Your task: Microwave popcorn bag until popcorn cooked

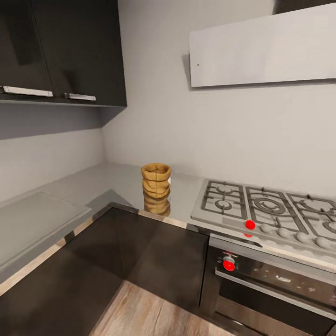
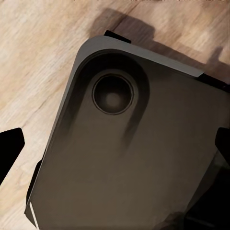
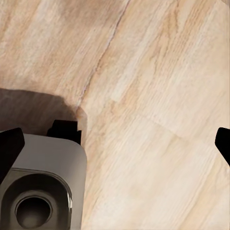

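I'm looking down into the corner of the kitchen from the head camera. The popcorn bag (image 1: 156,183) stands upright on the bench (image 1: 107,179), near the front edge, and the glossy grey top throws its reflection just below it. Its rolled rim is up and the mouth looks open. To the bag's right, a little apart from it, is the gas hob (image 1: 266,210) with grey grates, a row of pale knobs along its front edge and one red knob (image 1: 250,224) among them. Under the hob I see the dark built-in oven (image 1: 275,284), with a second red knob on its panel. Dark cabinet fronts (image 1: 154,261) run under the bench round the corner, and dark wall cupboards (image 1: 65,51) with silver handles hang up at the left. A pale panel (image 1: 263,46) is mounted on the wall above the hob.

My left wrist camera points down at the robot's grey base (image 2: 129,153) with a round recess in it, wood floor (image 2: 38,62) beyond. The left gripper (image 2: 115,158) shows dark fingertips at both edges, well apart, released, nothing between them. My right wrist camera looks at the wood floor (image 3: 143,96) with a corner of the base below; the right gripper (image 3: 115,143) is spread wide too, holding nothing.
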You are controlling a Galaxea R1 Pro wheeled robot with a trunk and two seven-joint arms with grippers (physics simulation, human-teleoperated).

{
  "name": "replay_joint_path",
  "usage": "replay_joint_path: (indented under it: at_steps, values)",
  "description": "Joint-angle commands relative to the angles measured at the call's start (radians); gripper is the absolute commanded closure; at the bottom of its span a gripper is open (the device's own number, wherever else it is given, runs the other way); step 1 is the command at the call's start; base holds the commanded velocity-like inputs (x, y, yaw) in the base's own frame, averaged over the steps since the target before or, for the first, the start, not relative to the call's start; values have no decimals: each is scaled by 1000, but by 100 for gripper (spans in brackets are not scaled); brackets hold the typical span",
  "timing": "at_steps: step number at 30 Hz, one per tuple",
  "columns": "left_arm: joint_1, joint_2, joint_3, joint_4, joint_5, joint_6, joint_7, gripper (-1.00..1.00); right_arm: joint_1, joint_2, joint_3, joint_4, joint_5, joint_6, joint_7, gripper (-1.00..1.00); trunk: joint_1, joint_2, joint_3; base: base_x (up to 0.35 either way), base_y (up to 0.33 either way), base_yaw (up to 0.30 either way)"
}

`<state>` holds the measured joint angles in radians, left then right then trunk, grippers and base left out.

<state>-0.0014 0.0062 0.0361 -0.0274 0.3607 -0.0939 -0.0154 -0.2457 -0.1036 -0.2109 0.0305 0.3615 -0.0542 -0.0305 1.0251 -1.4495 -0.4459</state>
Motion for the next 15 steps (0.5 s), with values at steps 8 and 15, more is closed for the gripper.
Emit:
replay_joint_path:
  at_steps: [8, 15]
  values:
    - [0, -2, 15, 0, 12, -16, 10, -100, -1, -2, -7, 3, 16, -17, 1, -100, 0, -1, -1, 0, 0, -2]
    - [0, -1, 16, 0, 13, -16, 10, -100, -1, -1, -7, 3, 17, -19, 1, -100, -12, 20, 9, 0, 0, 0]
